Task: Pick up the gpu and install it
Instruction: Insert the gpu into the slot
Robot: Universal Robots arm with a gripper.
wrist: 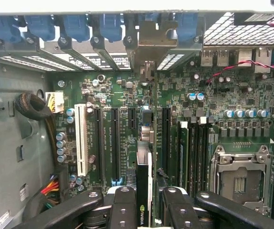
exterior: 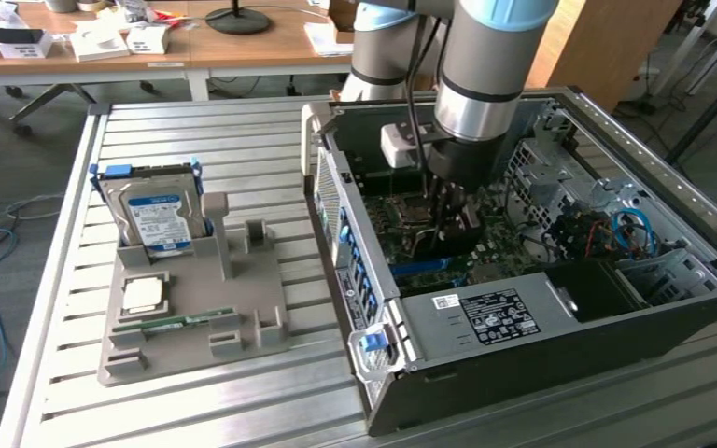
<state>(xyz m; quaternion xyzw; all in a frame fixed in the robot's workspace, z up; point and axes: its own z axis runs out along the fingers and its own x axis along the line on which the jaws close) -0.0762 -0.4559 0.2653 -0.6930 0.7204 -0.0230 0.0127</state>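
My gripper (exterior: 440,224) is lowered inside the open computer case (exterior: 521,317), over the motherboard (exterior: 484,247). In the wrist view the gripper (wrist: 148,210) is shut on the gpu (wrist: 143,183), which I see edge-on as a thin dark card with a green logo between the black fingers (wrist: 125,207). The card runs across the motherboard (wrist: 113,95) between two long black expansion slots. Its silvery-tan bracket (wrist: 148,40) is at the case's rear slot openings, among the blue latches. I cannot tell whether the card's edge sits in a slot.
A white slot (wrist: 81,138) and the bare CPU socket (wrist: 241,179) flank the card. Outside the case, a grey fixture (exterior: 197,317) holds a hard drive with a blue label (exterior: 157,219), a processor chip (exterior: 143,294) and a green memory stick (exterior: 184,322).
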